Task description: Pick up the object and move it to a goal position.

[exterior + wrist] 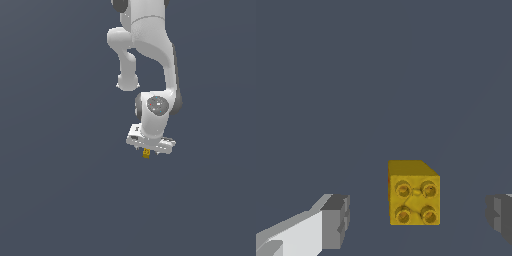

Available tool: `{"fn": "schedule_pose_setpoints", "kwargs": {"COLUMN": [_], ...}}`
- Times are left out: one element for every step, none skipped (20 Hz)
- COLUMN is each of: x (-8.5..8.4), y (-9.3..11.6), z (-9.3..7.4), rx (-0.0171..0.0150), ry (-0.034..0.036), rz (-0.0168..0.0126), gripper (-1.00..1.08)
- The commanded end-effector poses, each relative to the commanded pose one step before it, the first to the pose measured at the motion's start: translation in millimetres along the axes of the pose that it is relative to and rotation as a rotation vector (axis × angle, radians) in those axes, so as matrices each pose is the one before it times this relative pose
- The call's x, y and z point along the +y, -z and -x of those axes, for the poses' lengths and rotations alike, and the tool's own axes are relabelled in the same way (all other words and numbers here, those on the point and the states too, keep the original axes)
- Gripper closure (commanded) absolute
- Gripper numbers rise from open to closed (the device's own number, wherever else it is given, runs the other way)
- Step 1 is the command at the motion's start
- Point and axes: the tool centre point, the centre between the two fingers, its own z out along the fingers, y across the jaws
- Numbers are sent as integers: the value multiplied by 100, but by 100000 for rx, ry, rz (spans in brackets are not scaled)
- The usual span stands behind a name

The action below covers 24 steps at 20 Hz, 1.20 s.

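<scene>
Flanking the object [414,194], the jaws seemingly leave gaps.

You are looking at the object [414,195], a small yellow-orange block. It is showing four round studs on one face and is sitting between the open fingers [335,221], touching neither one.
</scene>
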Motion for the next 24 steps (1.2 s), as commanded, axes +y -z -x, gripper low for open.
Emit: {"fn": "schedule_pose_setpoints", "kwargs": {"x": [42,-16,22,-17,-17,9,-18,-15,-6,0,0,0,0,0,0,0,0,0,0,-27,34,101,168,235], "y": [-1329,-476,-395,-329,-256,-179,-117,-57,-14,0,0,0,0,0,0,0,0,0,0,14,7,22,36,51], "z": [81,21,-5,2,-8,-31,-26,-27,-12,0,0,0,0,0,0,0,0,0,0,35,-27,-80,-133,-187], "rx": [-82,0,14,0,0,11,0,0,0,0,0,0,0,0,0,0,0,0,0,-45,0,0,0,0], "ry": [-108,0,-68,0,0,-48,0,0,0,0,0,0,0,0,0,0,0,0,0,52,0,0,0,0], "rz": [58,0,4,0,0,2,0,0,0,0,0,0,0,0,0,0,0,0,0,-3,0,0,0,0], "gripper": [-92,-92,-92,-92,-92,-92,-92,-92,-92,108,108,108,108,108,108,108,108,108,108,108,108,108,108,108]}}
